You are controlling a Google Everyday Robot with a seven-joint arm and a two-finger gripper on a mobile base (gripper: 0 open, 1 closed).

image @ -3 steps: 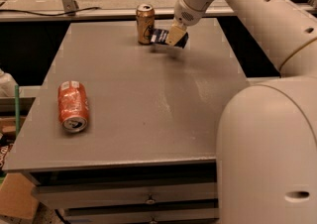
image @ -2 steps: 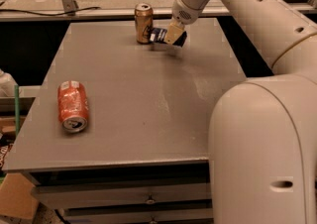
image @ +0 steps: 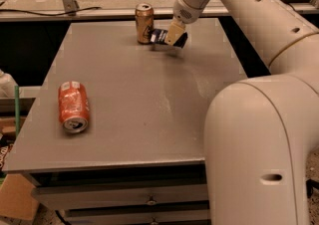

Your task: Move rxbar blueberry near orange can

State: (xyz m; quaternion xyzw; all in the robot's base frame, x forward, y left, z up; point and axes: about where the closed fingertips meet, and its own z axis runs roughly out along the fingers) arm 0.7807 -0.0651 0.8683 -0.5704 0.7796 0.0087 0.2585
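Observation:
The orange can [image: 144,23] stands upright at the far middle of the grey table [image: 134,104]; it is dull golden-bronze with a silver top. My gripper [image: 175,36] is just to its right, a little above the tabletop, starting to open around the rxbar blueberry [image: 160,36]. The dark navy bar sticks out to the left of the fingers, and its left end reaches almost to the can's side. The bar looks lifted off the surface. My arm comes in from the upper right.
A brighter red-orange can [image: 73,106] with white markings lies on its side near the table's left front. My robot's large white body [image: 259,149] fills the lower right. Drawers [image: 124,196] sit under the table's front edge.
The gripper with the bar has stayed next to the orange can with hardly any shift. The robot's body fills more of the right side.

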